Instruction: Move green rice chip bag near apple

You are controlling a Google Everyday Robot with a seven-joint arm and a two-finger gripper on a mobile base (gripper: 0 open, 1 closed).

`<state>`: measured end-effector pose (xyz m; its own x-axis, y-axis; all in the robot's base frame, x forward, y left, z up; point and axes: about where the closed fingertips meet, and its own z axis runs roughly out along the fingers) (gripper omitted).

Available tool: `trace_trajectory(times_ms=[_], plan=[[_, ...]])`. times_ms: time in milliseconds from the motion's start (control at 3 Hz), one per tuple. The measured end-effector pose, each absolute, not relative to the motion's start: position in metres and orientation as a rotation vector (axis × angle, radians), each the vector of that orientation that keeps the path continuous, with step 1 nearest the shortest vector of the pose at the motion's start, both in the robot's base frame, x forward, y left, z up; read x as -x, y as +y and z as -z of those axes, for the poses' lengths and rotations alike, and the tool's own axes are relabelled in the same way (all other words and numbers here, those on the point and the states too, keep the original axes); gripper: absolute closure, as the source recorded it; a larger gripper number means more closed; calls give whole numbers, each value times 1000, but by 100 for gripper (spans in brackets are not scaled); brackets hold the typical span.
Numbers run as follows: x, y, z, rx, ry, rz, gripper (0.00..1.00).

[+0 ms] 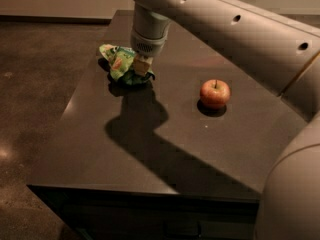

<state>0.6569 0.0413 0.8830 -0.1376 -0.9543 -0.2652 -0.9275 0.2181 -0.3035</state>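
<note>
The green rice chip bag (119, 63) lies crumpled at the far left of the dark table (150, 149). My gripper (141, 65) comes down at a tilt from the arm onto the bag's right side and is shut on it. One pale fingertip (143, 64) shows against the green foil. The bag's left part hangs free, with a dark shadow under it. The red apple (215, 93) stands upright with its stem up, well to the right of the bag and a little nearer the camera, apart from the gripper.
My arm (235, 29) spans the upper right and its body (295, 184) fills the lower right corner. The table's left edge (70, 104) and front edge (145, 189) drop to a brown floor (35, 84).
</note>
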Motion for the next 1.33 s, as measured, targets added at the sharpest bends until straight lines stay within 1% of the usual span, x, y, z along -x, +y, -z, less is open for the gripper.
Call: trace_trajectory(times_ms=[667,1333], plan=[[-674,-18,-902,1579,2207,162,100],[-671,-71,-902,1452,2328,215,100]])
